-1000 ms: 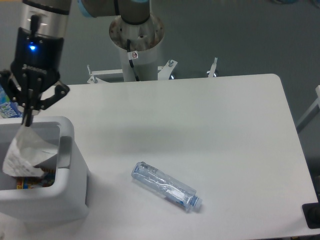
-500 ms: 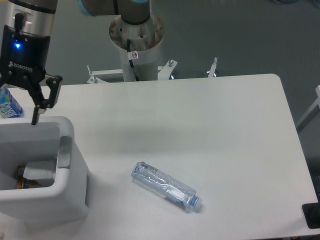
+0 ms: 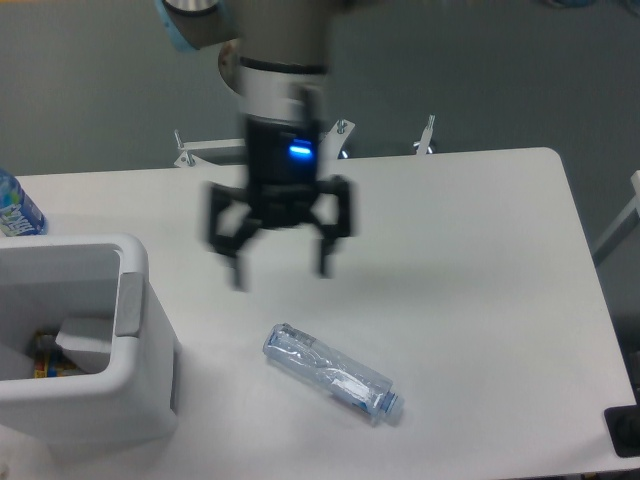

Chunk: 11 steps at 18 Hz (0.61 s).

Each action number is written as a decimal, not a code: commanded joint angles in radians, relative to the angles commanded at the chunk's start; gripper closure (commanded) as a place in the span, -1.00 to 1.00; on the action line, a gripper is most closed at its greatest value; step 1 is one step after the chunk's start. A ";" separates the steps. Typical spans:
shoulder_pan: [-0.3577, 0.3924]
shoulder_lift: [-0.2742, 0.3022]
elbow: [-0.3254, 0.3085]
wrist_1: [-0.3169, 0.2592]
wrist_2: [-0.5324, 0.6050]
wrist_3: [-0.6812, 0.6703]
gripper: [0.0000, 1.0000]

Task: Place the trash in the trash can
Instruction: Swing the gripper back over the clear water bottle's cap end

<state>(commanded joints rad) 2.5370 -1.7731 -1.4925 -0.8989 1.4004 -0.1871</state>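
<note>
Claw [image 3: 282,270] blurred, apparently spread, bottle [image 3: 331,373] below

Scrap [image 3: 85,338]: white, crumpled — lay inside trash can [image 3: 135,375]
Bottle [image 3: 330,372]: clear, crushed — lay flat on table, right of can

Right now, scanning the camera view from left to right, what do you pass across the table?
Blue-labelled water bottle at the left edge → white trash can holding the white paper scrap → open gripper, blurred, above the table → crushed clear bottle lying on the table.
</note>
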 joint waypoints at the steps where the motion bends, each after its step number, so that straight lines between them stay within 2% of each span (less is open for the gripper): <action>1: 0.020 -0.034 0.000 0.000 0.005 -0.005 -1.00; 5: 0.040 -0.123 0.005 0.002 0.022 -0.011 -1.00; 9: 0.042 -0.248 0.035 0.006 0.077 -0.011 -1.00; 11: 0.040 -0.311 0.076 0.006 0.117 -0.028 -1.00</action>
<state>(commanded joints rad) 2.5771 -2.0844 -1.4161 -0.8928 1.5169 -0.2146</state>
